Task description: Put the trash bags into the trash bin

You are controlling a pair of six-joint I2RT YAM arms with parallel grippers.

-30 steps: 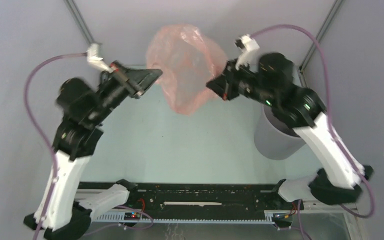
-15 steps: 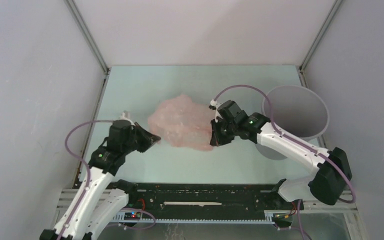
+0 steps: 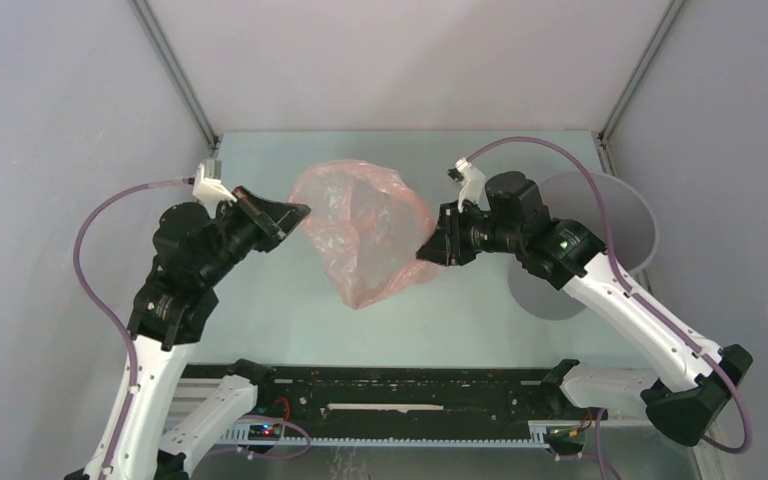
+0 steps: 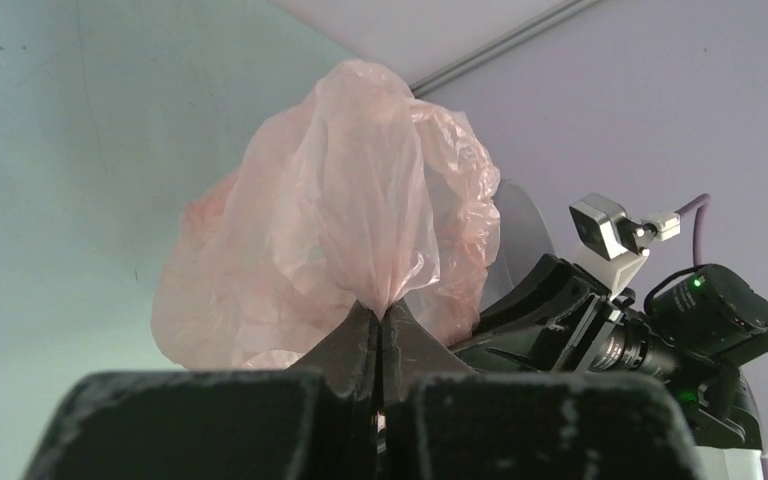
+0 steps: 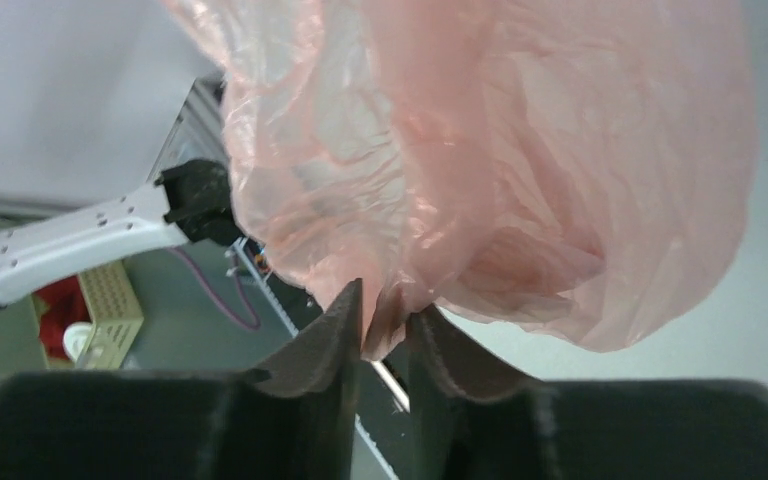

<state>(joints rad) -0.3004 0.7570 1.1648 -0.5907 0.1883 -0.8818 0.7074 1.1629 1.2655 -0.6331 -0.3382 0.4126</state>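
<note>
Bag (image 3: pixel 365 235) hangs pinched by left gripper (image 3: pixel 298 213), right gripper (image 3: pixel 424 252) opening around it.

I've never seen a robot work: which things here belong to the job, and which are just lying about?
Job: pink trash bag, pinched by left gripper, loose between right gripper's fingers; grey trash bin.
Just there: table; purple cables.

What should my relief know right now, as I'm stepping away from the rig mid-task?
Left tool: shut on one edge of the pink trash bag.
Right tool: opening around the opposite edge.
Bag hangs spread between them over the table, apart from the grey trash bin.
Done: bag gripped by left tool.
Left: carry it over the bin and get it inside.
</note>
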